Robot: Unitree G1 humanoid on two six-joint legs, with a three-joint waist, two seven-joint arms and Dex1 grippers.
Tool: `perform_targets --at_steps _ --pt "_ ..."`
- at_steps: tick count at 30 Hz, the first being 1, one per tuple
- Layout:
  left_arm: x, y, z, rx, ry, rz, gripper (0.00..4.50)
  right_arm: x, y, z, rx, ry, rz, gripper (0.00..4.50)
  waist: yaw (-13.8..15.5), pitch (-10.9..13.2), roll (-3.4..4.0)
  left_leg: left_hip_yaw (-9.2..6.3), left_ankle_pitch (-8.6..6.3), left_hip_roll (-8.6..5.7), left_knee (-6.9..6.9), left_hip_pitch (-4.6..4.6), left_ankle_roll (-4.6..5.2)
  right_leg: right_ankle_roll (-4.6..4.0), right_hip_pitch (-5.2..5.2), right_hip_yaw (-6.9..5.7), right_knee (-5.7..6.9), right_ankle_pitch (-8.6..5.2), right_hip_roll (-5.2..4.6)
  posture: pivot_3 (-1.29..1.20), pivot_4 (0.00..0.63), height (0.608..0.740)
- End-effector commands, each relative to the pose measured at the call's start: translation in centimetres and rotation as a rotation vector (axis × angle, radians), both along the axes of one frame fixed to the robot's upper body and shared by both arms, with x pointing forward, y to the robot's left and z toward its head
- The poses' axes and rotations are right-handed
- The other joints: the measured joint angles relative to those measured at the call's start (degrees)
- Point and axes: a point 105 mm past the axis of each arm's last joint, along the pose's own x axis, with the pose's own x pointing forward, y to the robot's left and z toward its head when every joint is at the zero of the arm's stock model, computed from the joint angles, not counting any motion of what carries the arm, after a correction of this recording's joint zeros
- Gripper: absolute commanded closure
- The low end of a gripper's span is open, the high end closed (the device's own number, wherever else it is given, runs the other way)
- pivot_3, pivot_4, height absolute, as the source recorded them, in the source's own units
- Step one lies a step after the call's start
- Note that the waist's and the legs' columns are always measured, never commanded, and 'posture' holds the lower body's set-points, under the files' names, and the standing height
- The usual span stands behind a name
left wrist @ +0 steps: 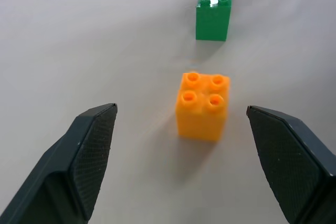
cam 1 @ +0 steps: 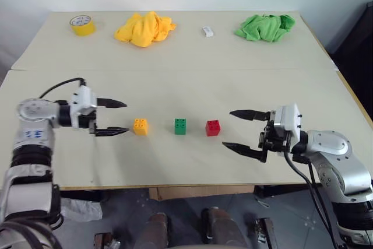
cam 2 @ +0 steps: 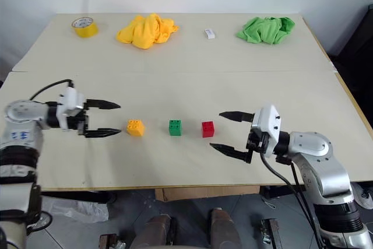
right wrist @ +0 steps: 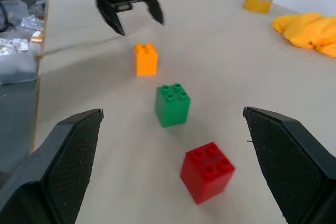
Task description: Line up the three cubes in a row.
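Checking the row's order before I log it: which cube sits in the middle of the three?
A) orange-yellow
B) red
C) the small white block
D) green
D: the green cube stands between the orange-yellow cube and the red cube, the three apart in one line on the table.

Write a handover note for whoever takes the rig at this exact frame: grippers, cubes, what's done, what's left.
Left gripper: open, empty, just left of the orange-yellow cube, not touching it.
Right gripper: open, empty, to the right of the red cube, apart from it.
Cubes: orange-yellow, green cube, red, standing apart in a straight row near the front of the table, studs up.
Done: the row looks complete.
Left: probably only pulling both arms back; at most, squaring the slightly turned orange-yellow cube.
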Motion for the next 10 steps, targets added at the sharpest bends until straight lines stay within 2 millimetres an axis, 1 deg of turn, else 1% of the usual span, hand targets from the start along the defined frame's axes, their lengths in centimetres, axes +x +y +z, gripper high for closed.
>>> perform_targets --at_steps 1,3,6,10 --pt "-0.9 0.2 0.7 0.014 -0.024 -0.023 0.30 -0.2 -1.1 0.1 -0.065 -0.032 0.054 0.00 0.29 0.00 0.01 0.00 0.00 0.00 0.00 0.01 0.00 0.00 0.01 0.00 0.00 0.00 -0.01 0.00 0.150 0.740" --pt "-0.9 0.0 1.0 0.008 -0.044 -0.010 0.30 0.0 -1.8 -0.3 -0.121 -0.025 0.080 0.00 0.85 0.01 0.01 -0.01 -0.01 -0.02 0.03 0.01 0.01 0.00 0.02 -0.02 -0.07 0.00 -0.02 0.00 0.150 0.740" --pt "-1.0 -0.3 1.1 0.005 -0.056 -0.004 0.30 0.8 -3.0 -0.6 -0.180 -0.019 0.082 0.00 0.91 0.01 0.01 -0.03 -0.01 -0.06 0.09 0.00 0.04 0.00 0.06 -0.03 -0.18 0.00 -0.07 0.00 0.150 0.740" --pt "-1.8 0.0 0.3 0.000 -0.009 0.015 0.30 1.6 -3.7 -1.5 -0.200 -0.006 0.074 0.00 0.62 0.01 0.01 0.00 -0.01 -0.05 0.01 0.04 0.04 0.00 0.03 -0.01 -0.18 0.00 -0.06 0.00 0.150 0.740"
